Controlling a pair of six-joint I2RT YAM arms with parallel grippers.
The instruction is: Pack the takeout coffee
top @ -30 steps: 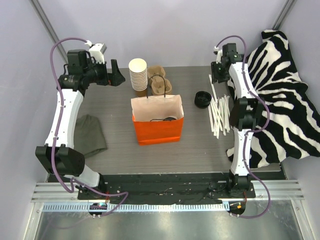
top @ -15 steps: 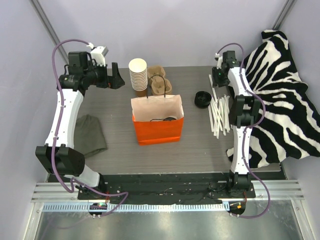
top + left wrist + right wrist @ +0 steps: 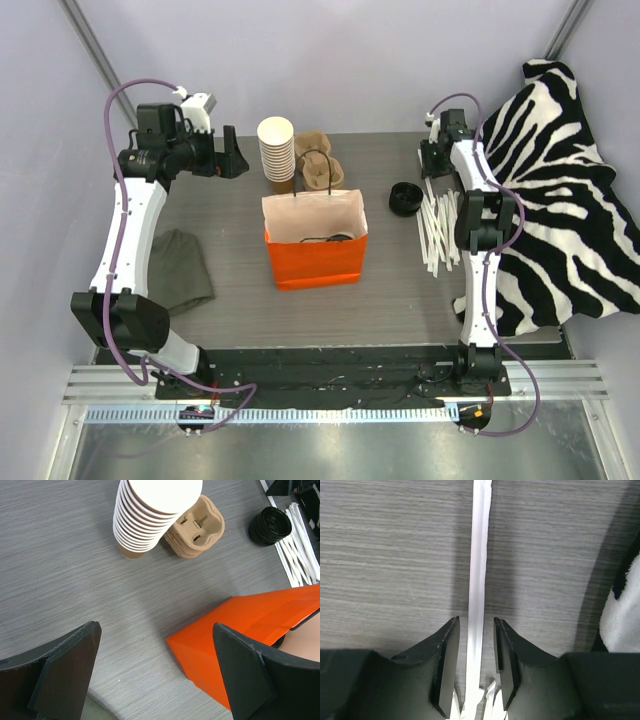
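An orange paper bag (image 3: 315, 262) stands mid-table; stacked brown cups (image 3: 276, 150) and cardboard carriers (image 3: 310, 142) sit behind it; black lids (image 3: 404, 198) and white straws (image 3: 438, 228) lie right; zebra cloth (image 3: 570, 200) far right.

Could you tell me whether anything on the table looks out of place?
The wrapped straws lie loosely fanned, not bundled, beside the zebra-striped cloth draped over the right side of the table. Nothing looks spilled or damaged.

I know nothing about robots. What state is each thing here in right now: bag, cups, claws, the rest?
orange bag: upright, mouth open, something dark inside.
cup stack: upright, nested, no lids.
cup carriers: stacked, lying flat.
black lids: nested stack, on no cup.
straws: wrapped, lying flat.
left gripper: open wide, empty.
right gripper: open, one straw between its fingers, not pinched.
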